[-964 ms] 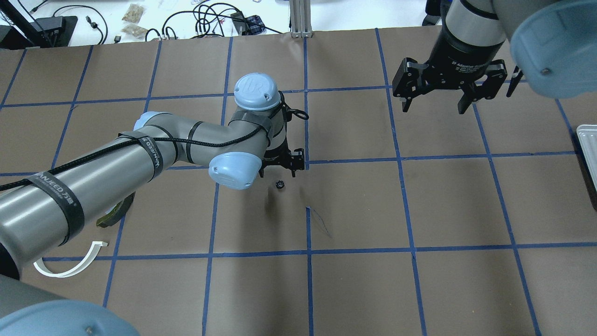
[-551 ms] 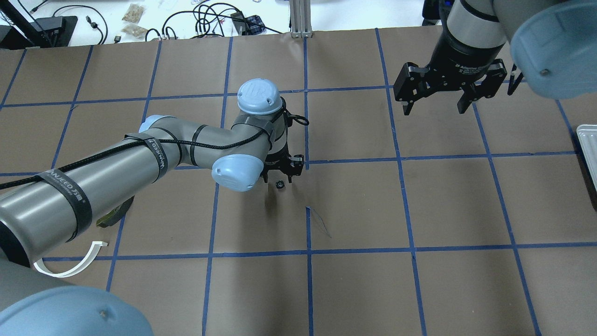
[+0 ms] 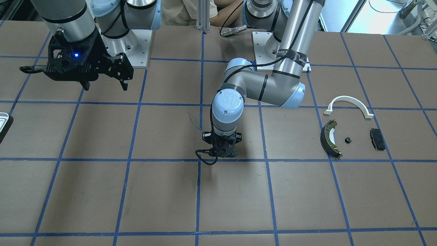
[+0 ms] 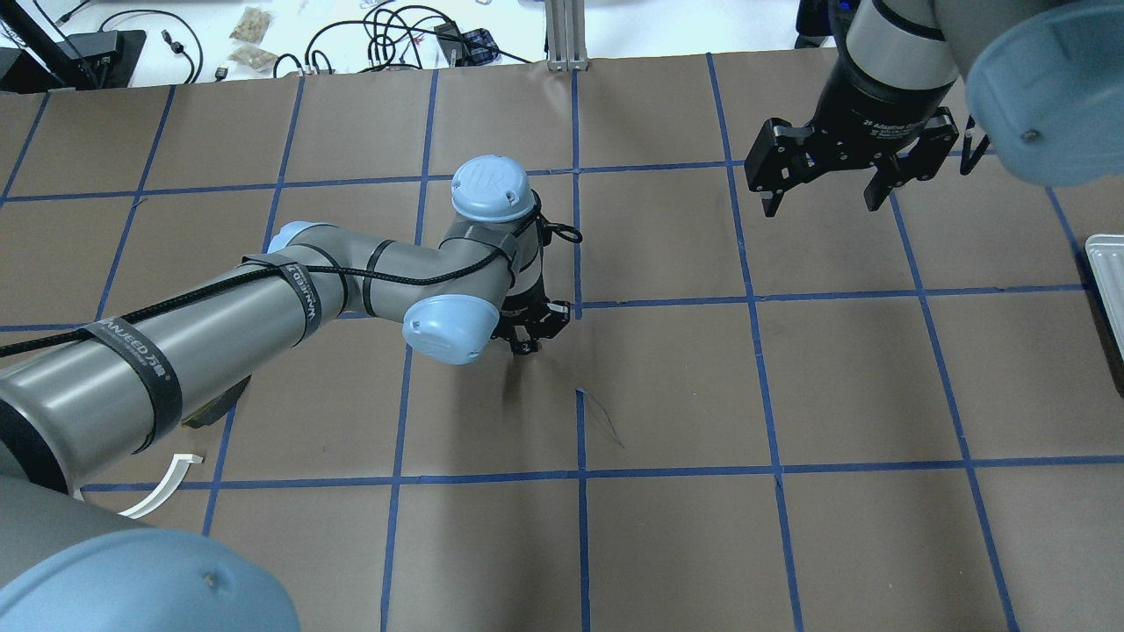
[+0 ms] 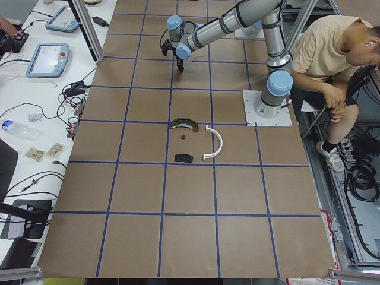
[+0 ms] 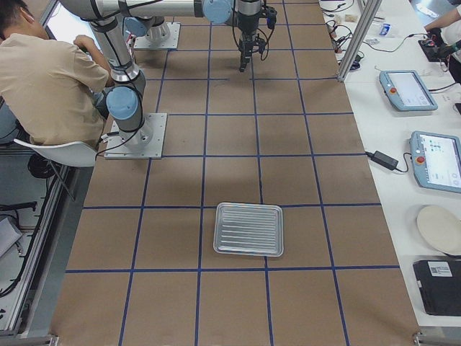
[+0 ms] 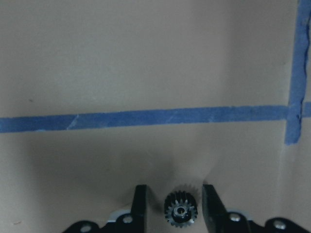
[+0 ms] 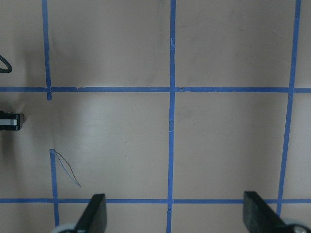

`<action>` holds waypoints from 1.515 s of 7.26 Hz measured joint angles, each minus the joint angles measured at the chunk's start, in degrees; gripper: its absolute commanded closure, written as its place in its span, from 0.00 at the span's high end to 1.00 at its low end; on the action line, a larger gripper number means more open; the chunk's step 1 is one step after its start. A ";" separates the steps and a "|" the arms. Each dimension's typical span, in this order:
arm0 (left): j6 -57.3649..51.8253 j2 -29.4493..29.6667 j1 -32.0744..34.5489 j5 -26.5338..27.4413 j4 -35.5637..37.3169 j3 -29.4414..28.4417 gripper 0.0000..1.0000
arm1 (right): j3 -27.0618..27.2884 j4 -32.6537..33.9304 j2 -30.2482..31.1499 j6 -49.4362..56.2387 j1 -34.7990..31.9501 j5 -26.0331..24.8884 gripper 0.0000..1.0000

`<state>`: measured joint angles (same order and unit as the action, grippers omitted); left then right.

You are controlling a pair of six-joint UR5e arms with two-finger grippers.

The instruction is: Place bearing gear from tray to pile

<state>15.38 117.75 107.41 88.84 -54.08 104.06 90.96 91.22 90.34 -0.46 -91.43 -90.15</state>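
Observation:
The bearing gear point(image 7: 180, 212) is small, black and toothed, and lies on the brown paper near the table's middle. My left gripper point(image 7: 176, 206) is down over it, with one finger on each side and small gaps to the gear, so it is open. The gripper hides the gear in the overhead view point(image 4: 525, 341) and the front view point(image 3: 222, 154). My right gripper point(image 4: 821, 204) hangs open and empty, high at the far right. The tray point(image 6: 248, 229) is empty. The pile holds a white arch point(image 3: 348, 102), an olive brake shoe point(image 3: 329, 138), a black pad point(image 3: 377, 139) and a small black part point(image 3: 347, 140).
Blue tape lines grid the brown paper. A loose cable loop point(image 3: 205, 160) hangs from the left wrist. The tray's rim point(image 4: 1105, 259) shows at the overhead view's right edge. A person point(image 5: 332, 53) sits behind the robot bases. Cables and pendants lie on the white side benches.
My left gripper has come down and forward over the gear, which now sits between its fingers. My right gripper has drifted slightly back and to the right.

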 measured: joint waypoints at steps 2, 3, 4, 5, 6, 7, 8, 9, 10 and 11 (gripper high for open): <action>-0.33 -1.46 -0.78 0.08 -0.37 -1.10 0.00 | 0.04 0.01 0.07 0.06 -0.03 -0.13 1.00; -1.17 -2.37 -2.40 0.36 -2.27 -3.15 0.00 | 0.03 0.01 0.08 0.04 -0.05 -0.17 1.00; -3.56 -3.14 -5.17 0.72 -6.84 -6.34 0.00 | 0.01 0.01 0.12 0.03 -0.06 -0.21 1.00; -7.89 -3.95 -9.12 1.86 -13.04 -10.33 0.00 | 0.01 0.01 0.16 0.00 -0.06 -0.24 1.00; -14.18 -4.52 -14.25 3.94 -18.70 -13.88 0.00 | 0.02 0.02 0.18 -0.03 -0.08 -0.24 1.00; -21.48 -4.85 -19.81 5.55 -22.18 -15.70 0.00 | 0.03 0.01 0.18 -0.05 -0.11 -0.27 1.00; -28.65 -5.07 -25.94 6.39 -23.73 -16.24 0.00 | 0.04 0.01 0.18 -0.10 -0.13 -0.27 1.00; -34.17 -5.16 -31.85 7.03 -24.16 -16.26 0.00 | 0.06 0.01 0.19 -0.27 -0.17 -0.19 1.00; -38.10 -5.16 -36.97 7.61 -24.08 -16.02 0.00 | 0.08 0.01 0.19 -0.39 -0.20 -0.12 1.00; -41.88 -5.03 -41.10 7.83 -23.45 -15.32 0.00 | 0.09 0.02 0.19 -0.43 -0.22 -0.11 1.00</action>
<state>-26.51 112.72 66.31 96.67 -77.53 88.74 91.05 91.23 90.53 -0.89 -91.65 -90.26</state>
